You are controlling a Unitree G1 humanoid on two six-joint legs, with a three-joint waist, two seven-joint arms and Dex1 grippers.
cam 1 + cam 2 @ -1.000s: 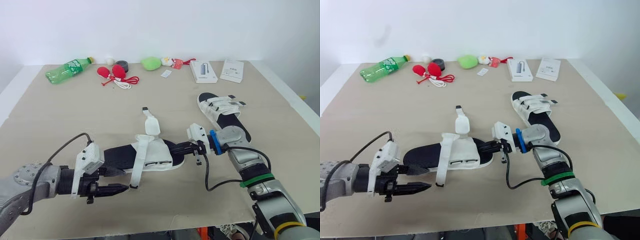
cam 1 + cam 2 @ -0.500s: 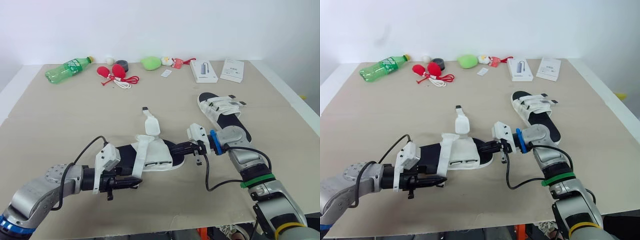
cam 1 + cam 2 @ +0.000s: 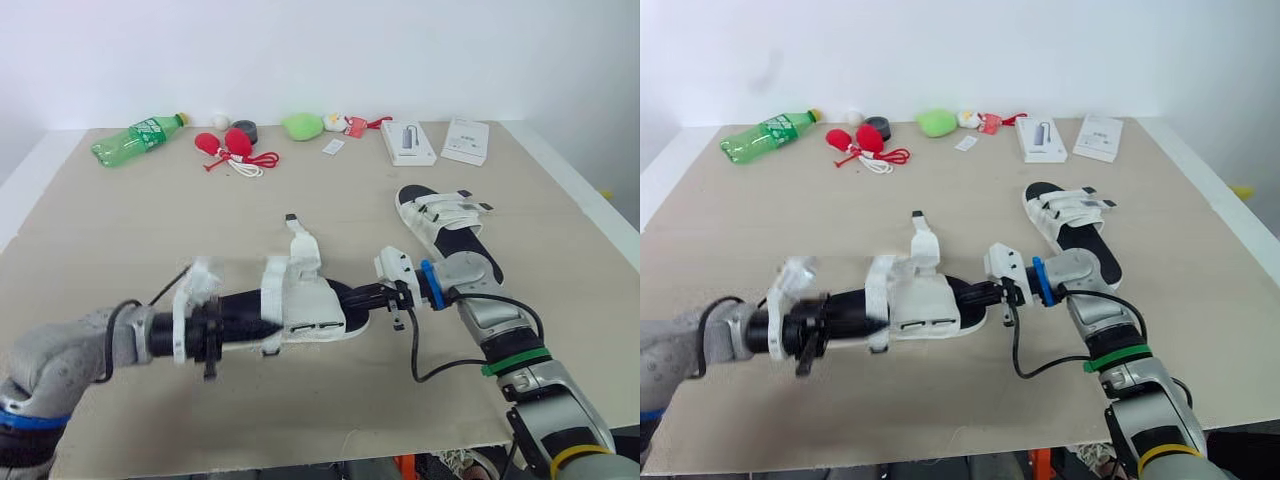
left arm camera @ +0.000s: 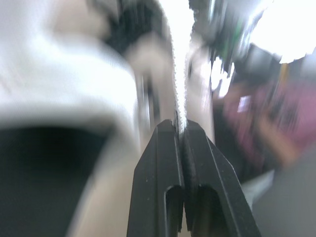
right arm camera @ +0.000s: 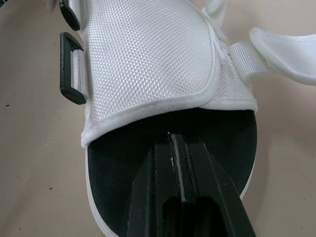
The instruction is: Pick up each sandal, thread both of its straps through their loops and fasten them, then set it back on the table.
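White sandal (image 3: 312, 306), strap (image 4: 178, 64) pinched in left gripper (image 4: 180, 129), toe (image 5: 112, 197) pressed down by right gripper (image 5: 173, 140).

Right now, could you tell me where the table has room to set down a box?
The widest bare stretch lies between the back row, green bottle to white boxes, and the near sandal. The table's right edge, right of the second sandal, is free. It is crowded around the near sandal, where the left gripper and right gripper are.

Both eyes look down over the tabletop (image 3: 120, 230); each wrist camera sits close against, seemingly, the same sandal (image 5: 148, 59).
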